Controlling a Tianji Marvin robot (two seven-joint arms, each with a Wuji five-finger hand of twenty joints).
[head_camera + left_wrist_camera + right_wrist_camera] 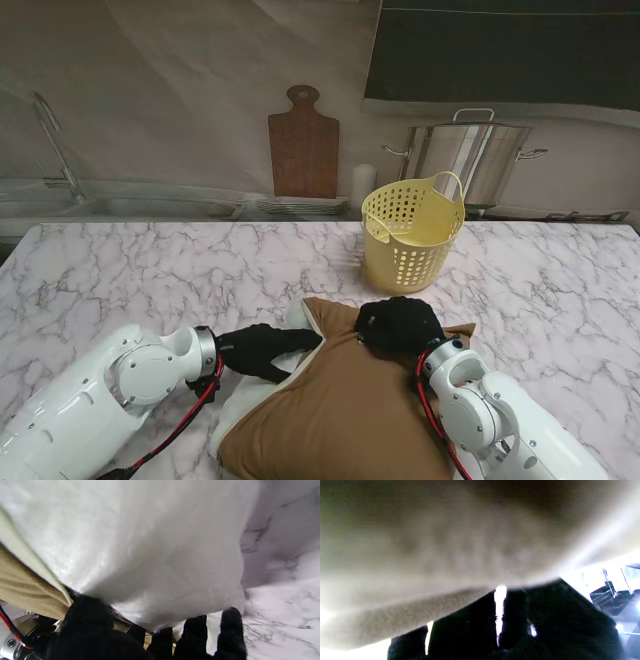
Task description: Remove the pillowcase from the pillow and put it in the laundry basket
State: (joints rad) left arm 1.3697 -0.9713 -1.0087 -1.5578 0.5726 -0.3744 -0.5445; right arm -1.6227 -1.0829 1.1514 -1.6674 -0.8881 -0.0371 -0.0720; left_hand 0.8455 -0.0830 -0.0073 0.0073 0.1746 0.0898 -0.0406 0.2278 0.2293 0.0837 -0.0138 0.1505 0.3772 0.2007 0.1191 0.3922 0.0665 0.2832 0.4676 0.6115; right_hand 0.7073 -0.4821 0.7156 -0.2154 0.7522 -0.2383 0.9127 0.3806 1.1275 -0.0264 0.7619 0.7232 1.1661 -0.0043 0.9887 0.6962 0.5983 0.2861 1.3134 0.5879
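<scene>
The pillow lies near me at the middle of the marble table [120,270], mostly covered by its brown pillowcase [340,410]. The white pillow [238,405] shows along its left side. My left hand [262,348], in a black glove, reaches in from the left at the case's open edge. In the left wrist view its fingers [230,630] and thumb are spread against the white pillow [150,542], with the brown pillowcase [22,585] beside the thumb. My right hand [400,322] is fisted on the pillowcase's far edge, and brown fabric [445,555] lies under its fingers [470,627]. The yellow laundry basket [410,240] stands upright just beyond.
Against the back wall are a steel stockpot [470,160], a wooden cutting board [303,145] and a small white cylinder [364,180]. A sink with a faucet [55,145] sits at the far left. The basket is about a hand's width beyond my right hand.
</scene>
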